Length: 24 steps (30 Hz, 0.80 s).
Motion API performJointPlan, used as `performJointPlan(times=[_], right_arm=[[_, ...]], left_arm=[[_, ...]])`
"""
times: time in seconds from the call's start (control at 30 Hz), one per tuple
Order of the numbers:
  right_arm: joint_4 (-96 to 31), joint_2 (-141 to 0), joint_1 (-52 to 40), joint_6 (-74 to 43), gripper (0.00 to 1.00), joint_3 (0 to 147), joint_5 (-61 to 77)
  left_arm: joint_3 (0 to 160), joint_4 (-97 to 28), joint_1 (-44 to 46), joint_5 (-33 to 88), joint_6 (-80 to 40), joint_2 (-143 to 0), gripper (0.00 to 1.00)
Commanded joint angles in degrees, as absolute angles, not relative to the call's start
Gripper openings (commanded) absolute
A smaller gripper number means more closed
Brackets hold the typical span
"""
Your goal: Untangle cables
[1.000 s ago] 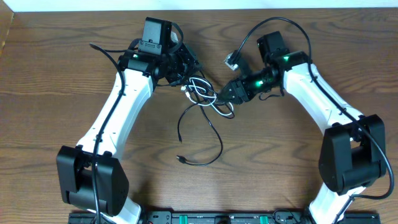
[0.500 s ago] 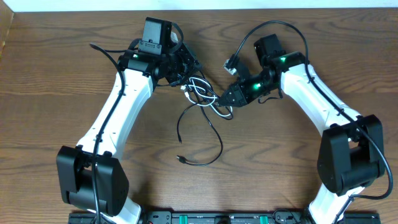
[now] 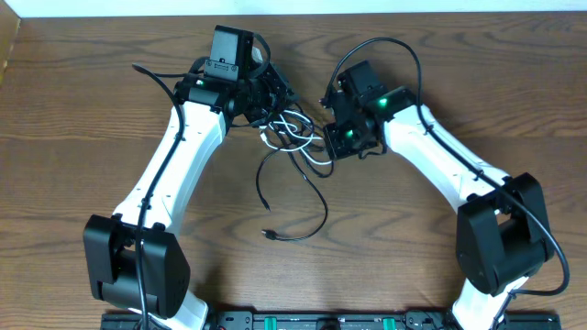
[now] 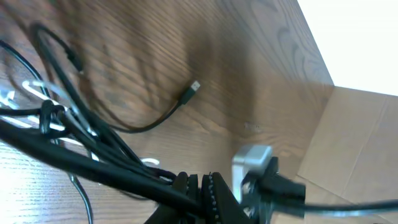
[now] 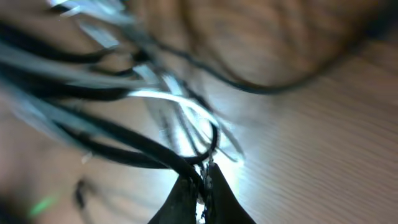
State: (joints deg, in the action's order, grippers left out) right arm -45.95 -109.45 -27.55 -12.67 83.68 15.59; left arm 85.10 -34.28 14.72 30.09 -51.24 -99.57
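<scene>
The black cable (image 3: 326,215) and white cable (image 3: 316,159) knot together between the two sets of jaws; left jaws narrow, pinching black cable; right jaws closed on a black strand; the black tail loops below both over the brown wood-grain worktop (image 3: 422,257); white wall (image 3: 413,5) beyond.

Brown wood table (image 3: 92,110) — black cable (image 3: 326,213) looped on it; white cable (image 3: 312,160) tangled alongside.

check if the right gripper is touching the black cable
Touching. In the right wrist view, a strand of the black cable runs straight into the closed tips of the right gripper, pinched between them.
</scene>
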Motion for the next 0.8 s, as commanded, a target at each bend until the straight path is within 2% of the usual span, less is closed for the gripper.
performJointPlan(times=[0.0,0.3,0.4,0.73,0.77], right_arm=[[-45.9,-107.2,-26.9,-20.8,0.01,84.4,2.9],[-46.5,-91.9,-17.4,-21.0,0.01,84.4,0.5],[-47.8,-87.4,-12.8,-20.7,0.01,84.4,1.1],[-51.5,-79.5,3.6,-16.6,0.01,84.4,16.3],[-51.8,-79.5,4.9,-15.7,0.01,84.4,18.1]], left_arm=[[85.5,-35.2,14.4,28.4,-51.7,-99.5,0.08],[85.5,-42.9,14.4,12.0,-51.3,-99.5,0.08],[85.5,-44.6,14.4,10.1,-51.2,-99.5,0.13],[85.5,-45.0,14.4,7.8,-50.7,-99.6,0.17],[85.5,-45.0,14.4,7.9,-50.7,-99.6,0.22]])
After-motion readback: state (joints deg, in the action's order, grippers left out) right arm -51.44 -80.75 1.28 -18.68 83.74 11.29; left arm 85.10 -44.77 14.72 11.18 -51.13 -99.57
